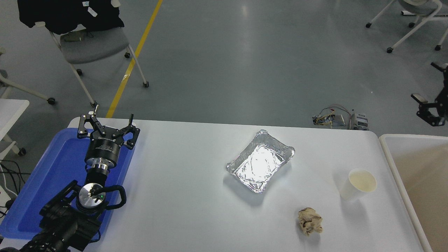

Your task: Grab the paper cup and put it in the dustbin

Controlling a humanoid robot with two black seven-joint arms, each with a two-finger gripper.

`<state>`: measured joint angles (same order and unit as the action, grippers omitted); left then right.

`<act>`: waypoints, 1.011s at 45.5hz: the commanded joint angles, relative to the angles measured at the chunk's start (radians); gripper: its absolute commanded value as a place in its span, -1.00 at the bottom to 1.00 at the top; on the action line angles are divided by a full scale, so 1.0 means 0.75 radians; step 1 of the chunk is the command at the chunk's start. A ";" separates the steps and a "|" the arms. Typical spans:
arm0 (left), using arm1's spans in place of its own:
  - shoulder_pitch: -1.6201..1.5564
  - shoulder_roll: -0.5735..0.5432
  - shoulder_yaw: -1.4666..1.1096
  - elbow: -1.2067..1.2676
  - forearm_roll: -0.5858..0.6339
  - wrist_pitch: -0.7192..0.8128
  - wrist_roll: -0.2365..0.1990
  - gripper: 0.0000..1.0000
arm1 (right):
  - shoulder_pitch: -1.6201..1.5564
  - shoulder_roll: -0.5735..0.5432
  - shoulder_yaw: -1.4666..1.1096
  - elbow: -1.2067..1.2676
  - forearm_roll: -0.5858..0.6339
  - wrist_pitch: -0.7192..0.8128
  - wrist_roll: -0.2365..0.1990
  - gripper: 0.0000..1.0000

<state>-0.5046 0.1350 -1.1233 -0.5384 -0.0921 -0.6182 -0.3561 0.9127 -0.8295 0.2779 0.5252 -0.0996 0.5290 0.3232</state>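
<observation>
Two grippers show, one at each edge of the view. The left gripper (106, 126) hangs parked over the blue tray (42, 182) at the lower left, jaws spread and holding nothing, well apart from everything the task concerns. Far to that gripper's right, mid-counter (182, 182), lies the crinkled silver foil tray (259, 164), set at an angle and bare inside. Further right and nearer the camera sits a crumpled tan paper ball (310, 221). Beyond it the paper cup (357, 184) stands upright near the counter's right edge, mouth up and untouched, so its open rim and tapered wall are free for a side grasp. The dustbin (388, 154) stands just beside that edge, its opening below counter level, likely so that the carry from cup to bin is short. The right gripper (432, 92) hangs high at the right edge, above and behind the cup, jaws apart and empty; the pick-up has not begun.
</observation>
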 commanded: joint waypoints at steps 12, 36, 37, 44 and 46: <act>0.000 0.000 0.001 0.000 0.000 0.000 0.000 1.00 | 0.628 -0.086 -0.892 0.149 -0.223 0.078 -0.022 1.00; 0.000 0.000 0.001 0.000 0.000 0.000 0.000 1.00 | 1.266 0.220 -1.841 0.283 -0.221 0.313 -0.212 1.00; 0.000 0.000 0.001 0.000 0.000 0.000 0.000 1.00 | 1.282 0.237 -1.867 0.294 -0.221 0.313 -0.212 1.00; 0.000 0.000 0.001 0.000 0.000 0.000 0.000 1.00 | 1.409 0.323 -2.029 0.451 -0.223 0.315 -0.212 1.00; 0.000 0.000 0.001 0.000 0.000 0.000 0.000 1.00 | 1.450 0.339 -2.066 0.510 -0.221 0.313 -0.212 1.00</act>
<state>-0.5047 0.1350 -1.1229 -0.5385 -0.0920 -0.6182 -0.3559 1.8352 -0.6737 -1.0501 0.7607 -0.2645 0.7448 0.1755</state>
